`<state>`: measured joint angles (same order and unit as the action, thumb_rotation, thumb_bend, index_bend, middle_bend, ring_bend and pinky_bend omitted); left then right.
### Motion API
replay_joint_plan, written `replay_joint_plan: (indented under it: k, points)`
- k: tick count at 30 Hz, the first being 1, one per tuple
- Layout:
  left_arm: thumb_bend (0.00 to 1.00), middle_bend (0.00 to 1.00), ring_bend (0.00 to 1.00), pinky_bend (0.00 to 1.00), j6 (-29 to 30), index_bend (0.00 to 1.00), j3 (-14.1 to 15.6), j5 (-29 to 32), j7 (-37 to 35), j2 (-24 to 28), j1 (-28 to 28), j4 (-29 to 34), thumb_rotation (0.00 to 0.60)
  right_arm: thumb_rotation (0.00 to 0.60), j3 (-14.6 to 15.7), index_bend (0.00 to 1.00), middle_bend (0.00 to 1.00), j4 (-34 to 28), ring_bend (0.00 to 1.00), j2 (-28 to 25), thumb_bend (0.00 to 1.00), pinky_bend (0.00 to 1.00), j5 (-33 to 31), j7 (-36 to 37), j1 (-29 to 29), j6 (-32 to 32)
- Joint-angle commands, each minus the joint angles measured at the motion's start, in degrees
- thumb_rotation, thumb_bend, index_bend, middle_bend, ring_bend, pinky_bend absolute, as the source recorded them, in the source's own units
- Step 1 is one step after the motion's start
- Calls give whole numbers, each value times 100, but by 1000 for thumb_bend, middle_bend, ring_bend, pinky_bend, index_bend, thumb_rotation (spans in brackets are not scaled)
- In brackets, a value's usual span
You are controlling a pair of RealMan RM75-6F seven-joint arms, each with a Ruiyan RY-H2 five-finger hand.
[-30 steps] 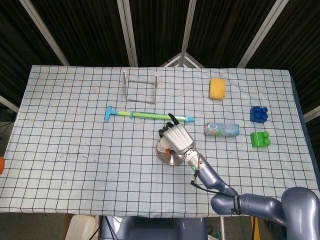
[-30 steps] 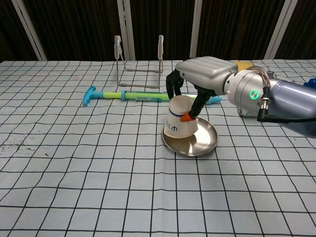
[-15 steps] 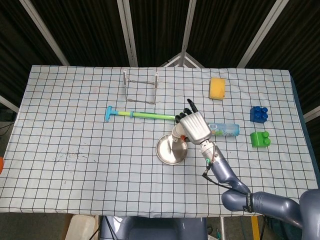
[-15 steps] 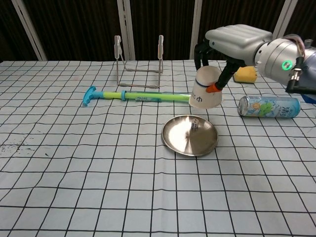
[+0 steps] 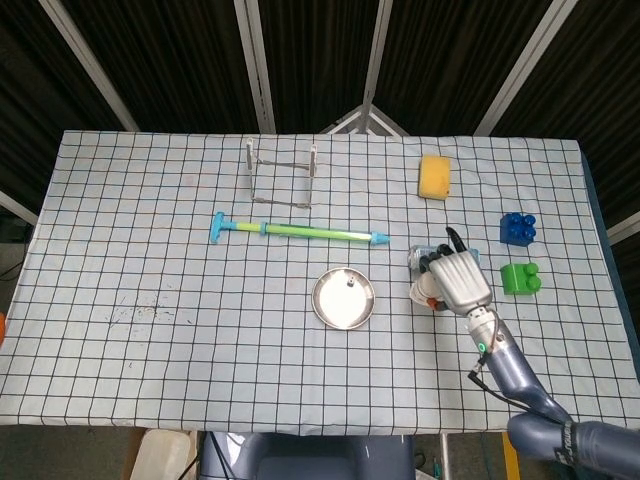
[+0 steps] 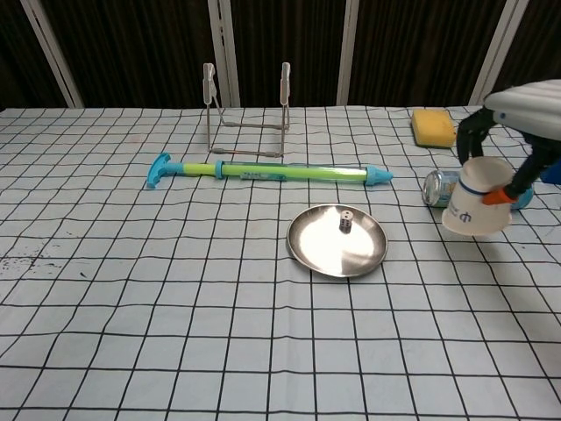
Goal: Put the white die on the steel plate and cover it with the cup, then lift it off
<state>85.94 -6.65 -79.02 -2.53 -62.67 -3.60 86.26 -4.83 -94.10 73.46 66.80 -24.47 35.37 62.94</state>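
My right hand (image 6: 526, 132) holds the cup (image 6: 478, 196) upside down and clear of the bench (image 6: 175, 289), with my fingers (image 6: 470, 133) wrapped over its upper end and the thumb pressed against its side. The cup hangs to the right of the steel plate (image 6: 311, 250), well apart from it and in front of the drink can (image 6: 435, 187). The white die (image 6: 345, 225) sits uncovered on the steel plate, near the plate's far side. In the head view, my right hand (image 5: 458, 279) covers most of the cup (image 5: 423, 290). My left hand is outside both views but for an orange tip at the left edge of the head view. Behind the plate lies a green and blue water squirter (image 6: 267, 172). Behind that stands a wire rack (image 6: 247, 114). A yellow sponge (image 6: 433, 127) lies at far right.
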Motion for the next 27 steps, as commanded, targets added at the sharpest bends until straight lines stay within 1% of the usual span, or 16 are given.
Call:
replay_joint_plan:
  k: [1,4,13,18,25,27]
  points:
    - [678,0,0,95,10,202,6,-15,11,-1,2,8,600,600,170,586,528,-116,298,-129,367,0,137,124,-182,121]
    - [678,0,0,95,35,202,18,-37,24,1,14,24,600,600,231,586,528,-14,298,-121,368,0,156,225,-252,97]
    - [677,0,0,95,74,202,-5,9,42,7,40,28,600,600,116,586,528,778,298,234,369,0,122,606,-184,-175]
    - [678,0,0,95,46,202,-16,47,94,-6,27,26,600,600,106,585,528,1162,298,402,368,0,264,846,-196,-190]
    - [678,0,0,95,61,202,-24,72,202,-28,29,64,600,600,19,586,528,1702,298,678,368,0,453,1311,-184,-194]
    - [678,0,0,95,38,202,-28,96,212,-29,23,67,600,600,1,560,519,1779,297,705,350,0,480,1431,-183,-225]
